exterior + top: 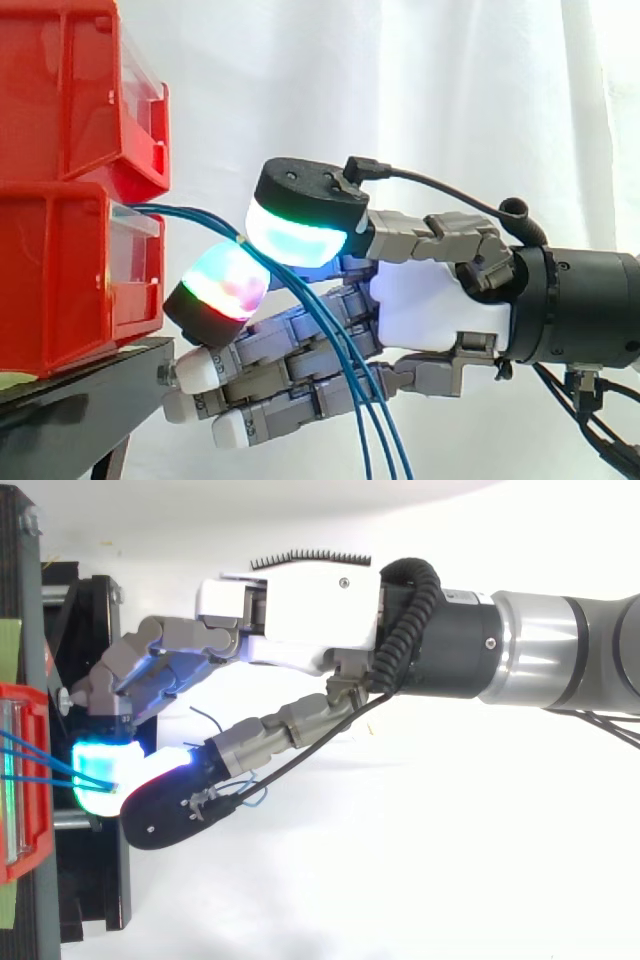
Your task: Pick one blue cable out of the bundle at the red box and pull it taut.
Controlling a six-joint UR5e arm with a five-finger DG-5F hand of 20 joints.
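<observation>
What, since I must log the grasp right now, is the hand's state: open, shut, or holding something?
Hand: shut on a blue cable, pinched between two glowing pads beside the red box.

The black stand (85,405) juts in at eight o'clock in the side view. The lower red bin (55,285) sits directly on its top, with the upper red bin (60,90) stacked at its twelve o'clock. A pale green strip (14,380) lies at the stand's nine-o'clock edge.
</observation>
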